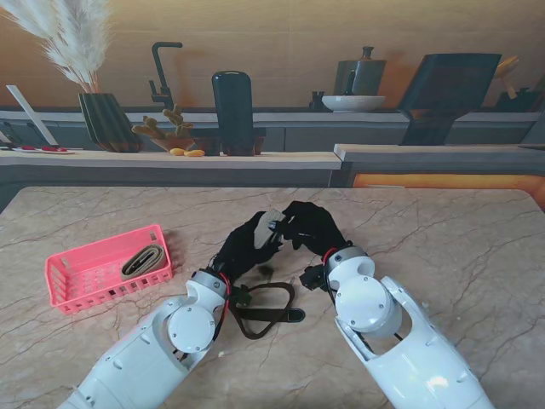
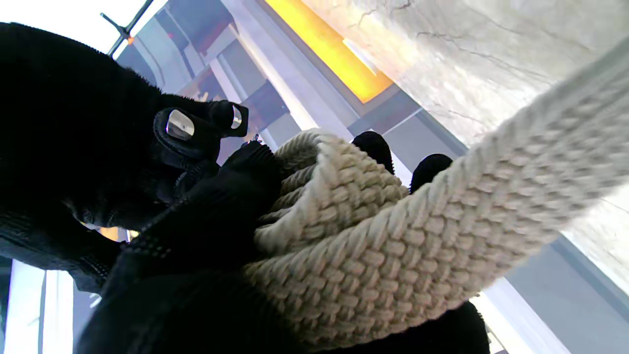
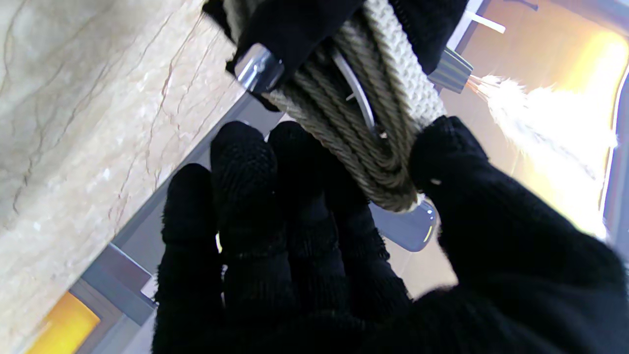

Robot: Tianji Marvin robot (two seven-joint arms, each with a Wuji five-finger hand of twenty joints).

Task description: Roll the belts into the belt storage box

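A cream woven belt (image 1: 271, 223) is wound into a partial roll and held above the middle of the table between both black-gloved hands. My left hand (image 1: 243, 244) is shut on the roll (image 2: 344, 206), and a loose length of the belt runs off from it. My right hand (image 1: 312, 226) closes on the roll (image 3: 366, 123) from the other side, thumb (image 3: 442, 162) pressed against its edge. The pink belt storage box (image 1: 106, 294) stands at the left with a rolled tan belt (image 1: 141, 260) inside. A dark brown belt (image 1: 266, 312) lies looped on the table between my forearms.
Marble table top (image 1: 443, 247) runs to a far edge, beyond which is a counter backdrop with a vase of pampas grass (image 1: 102, 115), a dark upright container (image 1: 232, 111) and a bowl (image 1: 352, 102).
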